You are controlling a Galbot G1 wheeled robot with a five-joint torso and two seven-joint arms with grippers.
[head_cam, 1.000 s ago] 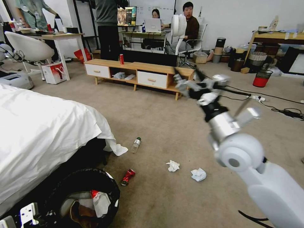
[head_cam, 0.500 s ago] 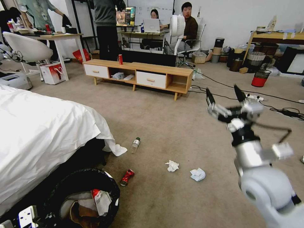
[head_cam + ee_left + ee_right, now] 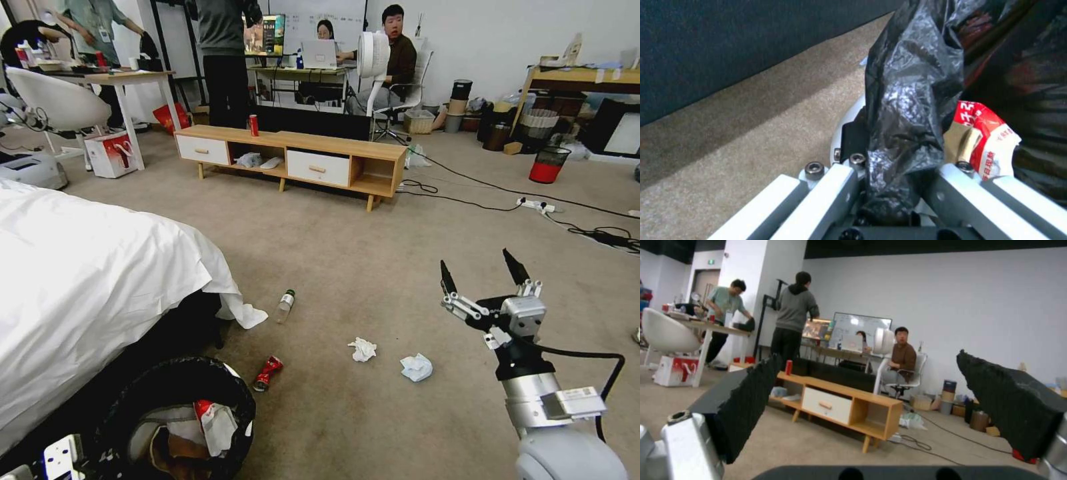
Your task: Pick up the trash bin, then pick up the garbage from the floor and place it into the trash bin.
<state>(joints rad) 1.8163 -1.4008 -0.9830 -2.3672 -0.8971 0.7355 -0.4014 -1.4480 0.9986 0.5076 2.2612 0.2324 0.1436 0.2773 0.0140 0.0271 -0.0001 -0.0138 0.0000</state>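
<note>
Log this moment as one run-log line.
left gripper: shut on trash bin rim | right gripper: open, empty, above floor | tissues, crushed can, bottle: on floor

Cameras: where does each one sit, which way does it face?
Head view: up top, facing down over floor litter; right gripper open.
Left wrist view: on the left arm, facing the trash bin; left gripper clamps its bagged rim.
Right wrist view: facing across the room between open fingers.
Shared: wooden cabinet.
</note>
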